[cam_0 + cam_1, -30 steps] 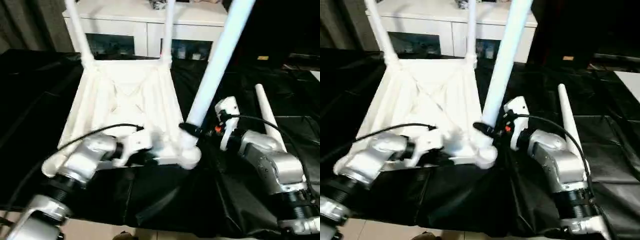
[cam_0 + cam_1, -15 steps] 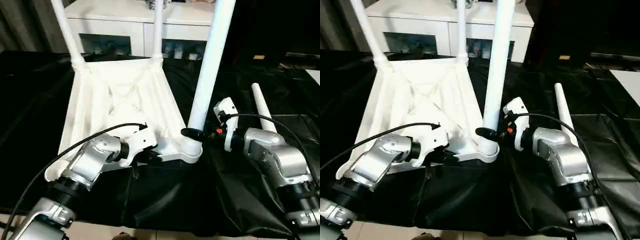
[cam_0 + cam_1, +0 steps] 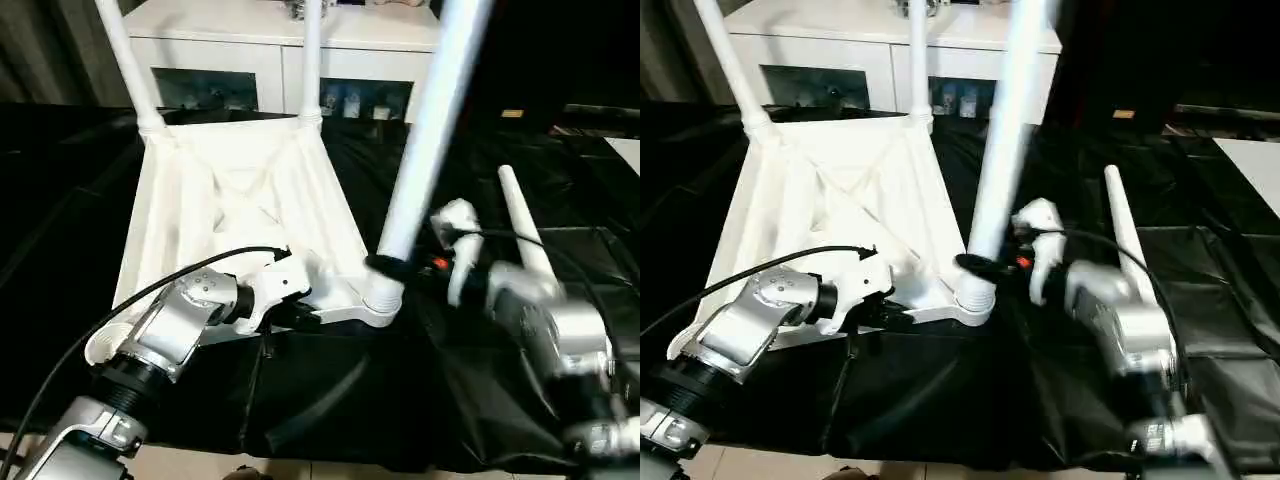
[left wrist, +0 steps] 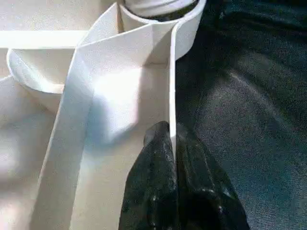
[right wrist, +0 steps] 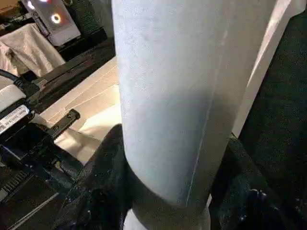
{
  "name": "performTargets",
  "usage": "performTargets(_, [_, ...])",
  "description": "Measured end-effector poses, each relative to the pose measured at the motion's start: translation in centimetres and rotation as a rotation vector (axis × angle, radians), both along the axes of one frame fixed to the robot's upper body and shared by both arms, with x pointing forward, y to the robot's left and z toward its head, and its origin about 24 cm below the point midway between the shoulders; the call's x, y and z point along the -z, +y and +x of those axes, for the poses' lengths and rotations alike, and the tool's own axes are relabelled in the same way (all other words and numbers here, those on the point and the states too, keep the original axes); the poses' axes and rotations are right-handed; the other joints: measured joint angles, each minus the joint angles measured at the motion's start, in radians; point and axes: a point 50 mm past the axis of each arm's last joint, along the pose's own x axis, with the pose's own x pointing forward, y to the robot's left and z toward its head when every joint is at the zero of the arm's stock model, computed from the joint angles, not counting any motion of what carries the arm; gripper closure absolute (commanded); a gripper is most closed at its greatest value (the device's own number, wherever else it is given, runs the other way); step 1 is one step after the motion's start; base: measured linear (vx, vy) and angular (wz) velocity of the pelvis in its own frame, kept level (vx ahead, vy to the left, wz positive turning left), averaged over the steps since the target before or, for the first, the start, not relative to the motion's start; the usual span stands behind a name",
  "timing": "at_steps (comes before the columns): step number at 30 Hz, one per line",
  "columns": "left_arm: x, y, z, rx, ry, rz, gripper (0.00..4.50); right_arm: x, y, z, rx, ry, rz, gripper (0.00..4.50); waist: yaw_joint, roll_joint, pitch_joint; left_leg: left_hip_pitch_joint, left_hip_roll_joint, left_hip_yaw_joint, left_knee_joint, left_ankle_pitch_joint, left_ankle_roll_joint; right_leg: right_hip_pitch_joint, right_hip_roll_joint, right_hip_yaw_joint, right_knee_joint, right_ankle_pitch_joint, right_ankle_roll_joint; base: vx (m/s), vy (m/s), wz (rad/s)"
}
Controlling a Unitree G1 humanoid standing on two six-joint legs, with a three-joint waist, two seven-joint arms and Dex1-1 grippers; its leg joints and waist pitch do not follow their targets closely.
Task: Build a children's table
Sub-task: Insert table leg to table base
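So, upside-down tabletop on the black cloth, mid-build.
Left gripper is pinched on its near edge rib; right gripper clamps the near-right leg just above its socket; a spare leg lies right.

Place: an indoor room furnished like a home living space, used as a robot work area.
Landmark: a white cabinet with glass-fronted compartments stands against the far side of the room.
Behind its glass: small items, too blurred to name.
On its top: a few small objects, too unclear to name.
Left of the cabinet: a grey curtain hangs down.
In front of the cabinet: a work surface covered by a creased black cloth.
Below the cloth's near edge: pale floor.
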Motion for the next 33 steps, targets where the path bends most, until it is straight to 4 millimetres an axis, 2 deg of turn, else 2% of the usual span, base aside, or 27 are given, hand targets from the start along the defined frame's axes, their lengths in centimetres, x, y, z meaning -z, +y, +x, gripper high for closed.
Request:
performTargets(3, [0.1, -0.1, 0.0, -0.003, 0.002, -0.003, 4.5, 0.2, 0.0, -0.2, 0.016, -0.009, 0.012, 2.66, 0.001, 0.001, -0.001, 0.0, 0.0, 0.0, 0.0, 0.0, 0.0, 0.0, 0.0, 0.0, 0.0, 0.0, 0.0, 0.0, 0.0, 0.0])
performTargets(8, [0.3, 0.0, 0.1, -0.01, 0.008, -0.003, 4.5, 0.9, 0.1, -1.3, 0.046, -0.096, -0.007, 2.66, 0.001, 0.01, -0.006, 0.0, 0.0, 0.0, -0.001, 0.0, 0.0, 0.001, 0.0, 0.0, -0.003, 0.0, 0.0, 0.0, 0.0, 0.0])
performTargets(18, [0.3, 0.0, 0.2, -0.008, 0.012, -0.008, 4.5, 0.9, 0.7, -2.5, 0.059, -0.194, -0.088, 2.66, 0.001, 0.013, -0.008, 0.0, 0.0, 0.0, -0.005, 0.0, 0.0, 0.001, 0.0, -0.001, -0.005, 0.0, 0.0, 0.0, 0.0, 0.0])
performTargets(25, [0.4, 0.3, 0.2, -0.008, 0.008, -0.004, 4.5, 0.4, 0.9, -2.1, -0.023, -0.204, -0.176, 2.66, -0.003, 0.012, -0.008, 0.001, 0.0, 0.0, -0.005, 0.0, 0.0, 0.001, 0.0, -0.001, -0.005, 0.0, 0.0, 0.0, 0.0, 0.0])
performTargets(33, [0.4, 0.5, 0.2, -0.006, 0.011, 0.003, 4.5, -0.4, 1.3, -0.9, -0.165, -0.163, -0.282, 2.66, -0.003, 0.003, -0.012, 0.002, 0.0, 0.0, -0.007, 0.0, 0.0, 0.001, 0.0, -0.001, -0.005, 0.0, 0.0, 0.0, 0.0, 0.0])
